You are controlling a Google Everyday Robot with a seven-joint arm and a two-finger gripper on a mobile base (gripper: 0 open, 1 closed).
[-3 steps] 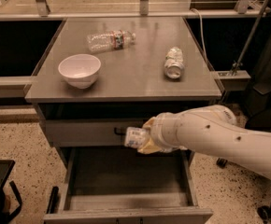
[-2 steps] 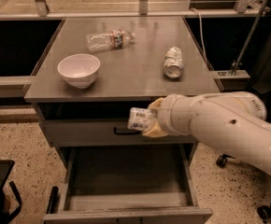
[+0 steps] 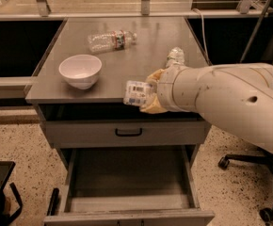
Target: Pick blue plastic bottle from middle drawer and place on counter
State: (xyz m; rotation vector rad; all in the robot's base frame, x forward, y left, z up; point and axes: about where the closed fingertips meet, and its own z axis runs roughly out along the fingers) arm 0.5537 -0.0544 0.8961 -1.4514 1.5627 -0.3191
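Note:
My gripper [image 3: 149, 93] is shut on the blue plastic bottle [image 3: 136, 93], a stubby clear bottle with a pale label and dark barcode print. It holds the bottle sideways over the front edge of the counter [image 3: 146, 36], just right of the middle. My white arm reaches in from the right. Below, the middle drawer [image 3: 127, 214] is pulled open and its grey floor shows nothing inside.
On the counter, a white bowl [image 3: 80, 70] stands at the front left and a longer clear bottle with a red-and-blue label [image 3: 110, 40] lies at the back. A silvery can [image 3: 175, 56] is partly behind my arm. The shallow drawer with a black handle [image 3: 128, 132] is closed. A chair base [image 3: 249, 161] stands on the right.
My gripper has risen with the bottle from in front of the shallow drawer to the level of the counter's front edge.

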